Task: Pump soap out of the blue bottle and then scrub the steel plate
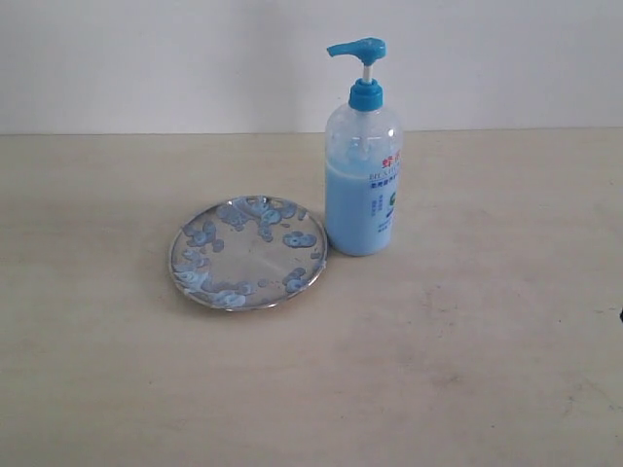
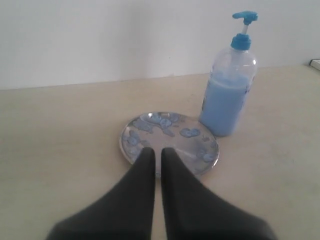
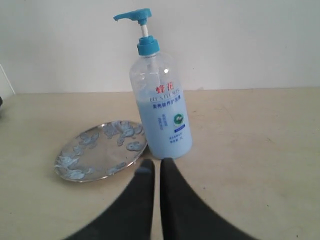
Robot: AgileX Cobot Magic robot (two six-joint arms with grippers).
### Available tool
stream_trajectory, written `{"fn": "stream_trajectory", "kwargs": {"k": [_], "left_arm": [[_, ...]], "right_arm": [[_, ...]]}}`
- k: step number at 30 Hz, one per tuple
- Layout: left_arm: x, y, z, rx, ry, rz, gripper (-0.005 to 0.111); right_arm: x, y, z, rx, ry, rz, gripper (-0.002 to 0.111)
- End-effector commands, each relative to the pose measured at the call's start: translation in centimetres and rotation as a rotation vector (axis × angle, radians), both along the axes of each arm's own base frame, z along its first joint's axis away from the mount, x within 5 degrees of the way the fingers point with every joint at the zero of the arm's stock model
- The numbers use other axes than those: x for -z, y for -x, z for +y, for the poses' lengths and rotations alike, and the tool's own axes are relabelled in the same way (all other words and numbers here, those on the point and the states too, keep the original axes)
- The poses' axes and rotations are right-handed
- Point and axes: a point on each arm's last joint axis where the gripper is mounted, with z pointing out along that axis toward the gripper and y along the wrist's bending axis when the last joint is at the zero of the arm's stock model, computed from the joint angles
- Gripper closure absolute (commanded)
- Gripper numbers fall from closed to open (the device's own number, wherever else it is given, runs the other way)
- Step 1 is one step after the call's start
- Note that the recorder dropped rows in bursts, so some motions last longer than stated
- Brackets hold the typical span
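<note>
Black fingers (image 2: 142, 170) of the left gripper (image 2: 156, 150) lie pressed almost together, only a thin slit between them and nothing held in it. The right gripper (image 3: 154, 161) is the same: two dark fingers (image 3: 172, 185) drawn close, pinching nothing. Both hang over the pale beige table (image 1: 467, 370).

Straight ahead of the left gripper's tips lies the steel plate (image 2: 175, 146), its near rim meeting the tips in the left wrist view; they do not touch it. From the right gripper the plate (image 3: 105, 150) sits ahead and off to one side, flat on the table. Bluish flower-like patterns (image 1: 297, 238) ring its shiny face, thickest along the rim, with the middle (image 1: 253, 258) mostly bare.

Just beyond the plate, beside its rim, stands the blue bottle (image 1: 360, 195), upright. For the right gripper it is almost dead ahead, close past the tips (image 3: 162, 120); for the left it (image 2: 227, 100) is farther off and to the side of the plate. Light blue liquid fills most of it, and the label carries red characters (image 3: 167, 90) and a green emblem (image 3: 177, 119). Its bright blue pump head (image 1: 358, 49) is raised on its stem, spout pointing out over the plate's side.

Behind everything rises a plain white wall (image 1: 146, 58).
</note>
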Motion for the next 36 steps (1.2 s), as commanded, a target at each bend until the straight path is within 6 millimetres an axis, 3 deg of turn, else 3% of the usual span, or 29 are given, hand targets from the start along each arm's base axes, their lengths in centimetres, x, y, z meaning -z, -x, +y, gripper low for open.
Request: {"fn": "stream_trajectory", "kwargs": {"k": [1, 10, 14, 16, 19, 22, 26, 30, 31, 33, 36], "left_arm": [[1.2, -0.1, -0.1, -0.016, 0.047, 0.075, 0.103], [2.0, -1.8, -0.8, -0.057, 0.070, 0.240, 0.103], [-0.3, -4.1, -1.7, -0.113, 0.126, 0.305, 0.103], [-2.1, -5.8, -2.4, -0.126, 0.085, 0.331, 0.103], [-4.2, -9.7, -3.7, -0.164, -0.061, 0.440, 0.103], [-4.3, -15.3, -6.1, -0.132, -0.271, 0.581, 0.103], [-1.8, -22.6, -10.6, 0.054, -0.435, 0.754, 0.103], [1.1, -28.8, -15.4, 0.251, -0.428, 0.910, 0.103], [1.8, -31.2, -16.9, 0.293, -0.429, 0.971, 0.103], [3.6, -33.9, -18.3, 0.322, -0.460, 1.055, 0.103], [4.4, -36.7, -19.7, 0.319, -0.440, 0.991, 0.103]], "right_arm": [[-0.3, 1.2, -0.5, 0.021, -0.026, -0.085, 0.107], [-0.7, 1.3, -1.4, 0.167, -0.035, -0.143, 0.107], [-0.4, 1.3, -1.3, 0.163, -0.035, -0.111, 0.107], [1.3, 1.4, -1.1, 0.140, 0.005, 0.070, 0.107], [3.2, 2.0, -1.0, 0.111, 0.042, 0.296, 0.107], [3.4, 2.1, -0.9, 0.106, 0.023, 0.318, 0.107], [3.4, 2.1, -0.9, 0.106, 0.023, 0.318, 0.107], [3.4, 2.1, -0.9, 0.106, 0.023, 0.318, 0.107], [3.4, 2.1, -0.9, 0.106, 0.023, 0.318, 0.107], [3.4, 2.1, -0.9, 0.106, 0.023, 0.318, 0.107], [3.4, 2.1, -0.9, 0.106, 0.023, 0.318, 0.107]]}}
